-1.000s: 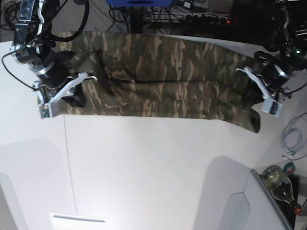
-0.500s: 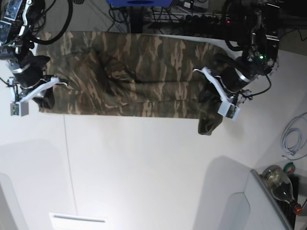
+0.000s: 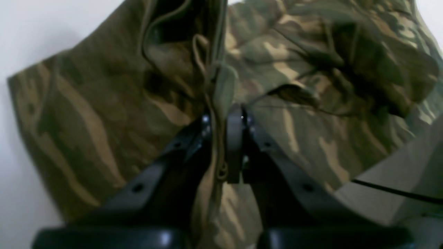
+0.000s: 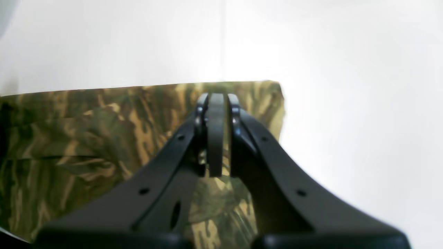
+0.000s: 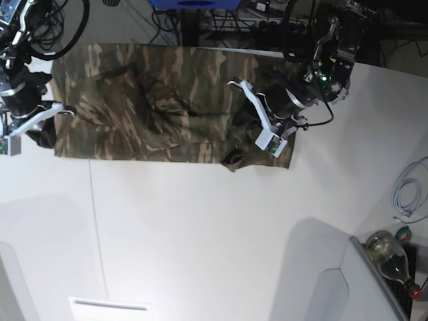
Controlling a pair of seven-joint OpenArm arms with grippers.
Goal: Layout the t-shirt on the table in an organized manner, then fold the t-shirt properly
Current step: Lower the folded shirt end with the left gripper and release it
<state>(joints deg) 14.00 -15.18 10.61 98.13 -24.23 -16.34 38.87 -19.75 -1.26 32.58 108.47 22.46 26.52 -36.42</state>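
The camouflage t-shirt (image 5: 147, 100) lies as a long band along the back of the white table (image 5: 200, 234). My left gripper (image 5: 257, 137) sits over the shirt's right end, where the cloth is doubled back and bunched. In the left wrist view the left gripper (image 3: 221, 117) is shut on a raised fold of the t-shirt (image 3: 86, 121). My right gripper (image 5: 37, 132) is at the shirt's left edge. In its wrist view the right gripper (image 4: 216, 100) is shut over a flat corner of the t-shirt (image 4: 69, 138), with cloth showing just beneath the fingers.
A thin dark seam (image 5: 93, 221) runs down the tabletop. At the right edge lie a coiled grey cable (image 5: 408, 194) and a glass bottle (image 5: 391, 257). A white box (image 5: 107, 307) sits at the front left. Cables and gear crowd the space behind the table.
The left arm has swung inward, carrying the shirt's right end over onto the body. The right arm has moved outward while the shirt's left edge stayed put.
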